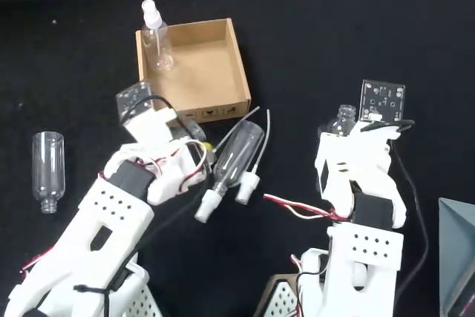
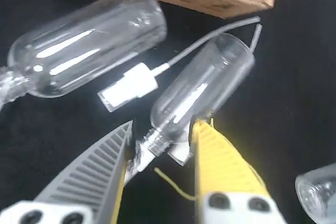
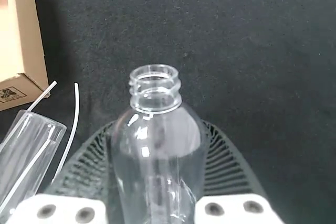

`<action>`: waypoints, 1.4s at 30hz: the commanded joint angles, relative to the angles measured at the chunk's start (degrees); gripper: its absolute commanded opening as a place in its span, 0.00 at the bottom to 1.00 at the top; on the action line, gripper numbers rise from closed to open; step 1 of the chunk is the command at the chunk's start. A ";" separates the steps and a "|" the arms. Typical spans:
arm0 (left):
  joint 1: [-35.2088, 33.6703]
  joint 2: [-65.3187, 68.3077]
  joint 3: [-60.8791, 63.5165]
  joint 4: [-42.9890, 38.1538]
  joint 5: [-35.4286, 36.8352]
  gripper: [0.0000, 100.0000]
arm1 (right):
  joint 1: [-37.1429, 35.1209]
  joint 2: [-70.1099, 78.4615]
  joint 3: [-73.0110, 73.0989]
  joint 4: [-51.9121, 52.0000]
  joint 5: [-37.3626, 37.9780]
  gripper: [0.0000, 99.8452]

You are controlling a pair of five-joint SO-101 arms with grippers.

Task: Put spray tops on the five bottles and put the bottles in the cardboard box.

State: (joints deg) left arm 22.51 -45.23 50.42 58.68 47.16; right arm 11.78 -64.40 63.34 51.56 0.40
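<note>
Seen from above, a black bench (image 1: pixel 356 27) carries a cardboard box (image 1: pixel 223 87) at far centre-left, with a capped bottle (image 1: pixel 157 42) standing in its far left corner. A bare bottle (image 1: pixel 47 168) lies well to the left of the box. The left arm (image 1: pixel 111 206) sits just near of the box, beside a lying bottle (image 1: pixel 239 152) with two loose spray tops (image 1: pixel 245 187) at its near end. The right arm (image 1: pixel 356 176) carries an open-necked bottle (image 1: pixel 344 119). In the left wrist view, the left gripper (image 2: pixel 163 129) has its fingers apart, one on each side of the lying bottle's neck, and a second lying bottle (image 2: pixel 89 40) rests close by. In the right wrist view, the right gripper (image 3: pixel 157 129) is clamped on the open-necked bottle, whose neck has no top.
</note>
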 commanded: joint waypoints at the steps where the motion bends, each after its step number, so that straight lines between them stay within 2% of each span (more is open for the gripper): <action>1: -1.98 0.18 -5.49 5.27 2.99 0.18 | 2.37 -1.10 -0.13 -1.67 -0.18 0.05; 6: -1.54 0.26 -7.16 7.91 3.34 0.18 | 2.37 -1.10 0.92 -2.99 -0.18 0.05; 11: 3.82 0.26 -6.81 8.88 2.99 0.18 | 2.73 -1.10 1.01 -3.43 -0.18 0.05; 20: 5.93 0.35 -4.97 11.08 -3.16 0.18 | 2.81 -1.10 1.01 -3.60 -0.18 0.05; 24: 6.20 0.35 -3.12 10.99 -3.16 0.18 | 2.81 -1.10 1.01 -3.60 -0.18 0.05; 30: 11.56 0.35 -1.36 10.90 -3.16 0.18 | 2.81 -1.10 1.01 -3.60 -0.18 0.05; 38: 10.51 5.01 -2.68 6.95 -2.64 0.18 | 2.81 -1.10 1.01 -3.60 -0.18 0.05; 42: 10.51 12.92 -6.73 4.48 2.73 0.18 | 2.81 -1.10 1.01 -3.60 -0.18 0.05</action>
State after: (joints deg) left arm 33.23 -38.37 49.98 65.63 45.58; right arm 11.78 -64.40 64.84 49.71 0.40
